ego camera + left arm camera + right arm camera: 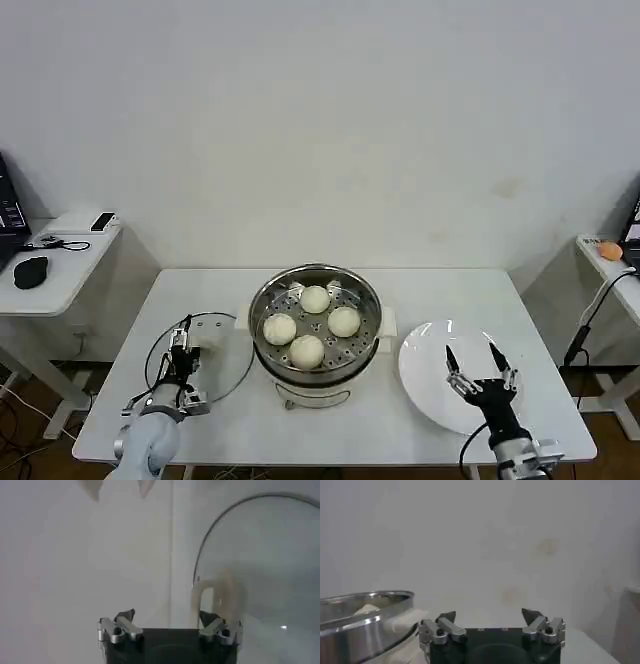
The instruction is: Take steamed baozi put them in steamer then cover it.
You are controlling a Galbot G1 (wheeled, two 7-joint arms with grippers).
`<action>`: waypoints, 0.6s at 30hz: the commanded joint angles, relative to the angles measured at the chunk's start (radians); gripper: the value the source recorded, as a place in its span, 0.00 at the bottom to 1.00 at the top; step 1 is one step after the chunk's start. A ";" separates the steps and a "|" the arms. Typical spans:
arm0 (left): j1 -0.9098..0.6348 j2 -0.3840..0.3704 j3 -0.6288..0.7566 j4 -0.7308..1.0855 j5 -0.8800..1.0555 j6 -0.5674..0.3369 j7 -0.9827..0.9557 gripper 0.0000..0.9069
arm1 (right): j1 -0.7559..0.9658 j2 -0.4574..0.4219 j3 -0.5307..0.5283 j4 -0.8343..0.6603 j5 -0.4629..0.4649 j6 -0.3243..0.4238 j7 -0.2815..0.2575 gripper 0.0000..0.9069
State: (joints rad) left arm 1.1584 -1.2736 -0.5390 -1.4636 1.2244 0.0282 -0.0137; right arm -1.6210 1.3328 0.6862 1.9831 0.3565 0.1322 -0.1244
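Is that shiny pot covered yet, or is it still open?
Open. The steamer shows four baozi on its tray, and the glass cover lies flat on the table beside it, by the left gripper.

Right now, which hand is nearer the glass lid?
Left. The left hand is over the glass lid, by its handle; the right hand is open above the white plate, across the steamer.

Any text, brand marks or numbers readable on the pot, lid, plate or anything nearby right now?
None can be read.
steamer: bare shiny steel, no marking visible.
cover: clear glass, white handle, no lettering visible.
white plate: plain.
steamed baozi: plain.
Small device on the side table: any print is too small to read.
left gripper and right gripper: no labels visible.
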 commanded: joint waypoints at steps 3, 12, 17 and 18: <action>-0.033 -0.016 0.001 0.052 -0.067 0.020 -0.069 1.00 | -0.012 0.013 -0.010 -0.002 -0.013 0.007 -0.006 1.00; -0.046 -0.019 0.012 0.098 -0.078 0.021 -0.081 0.34 | -0.007 0.019 -0.018 -0.009 -0.019 0.009 -0.007 1.00; -0.046 -0.024 0.022 0.107 -0.077 0.019 -0.079 0.00 | -0.006 0.022 -0.019 -0.013 -0.024 0.009 -0.007 1.00; -0.047 -0.024 0.022 0.109 -0.078 0.019 -0.078 0.00 | -0.006 0.022 -0.019 -0.014 -0.024 0.010 -0.007 1.00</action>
State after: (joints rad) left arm 1.1185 -1.2944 -0.5212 -1.3796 1.1606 0.0455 -0.0784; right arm -1.6264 1.3535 0.6687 1.9709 0.3342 0.1404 -0.1313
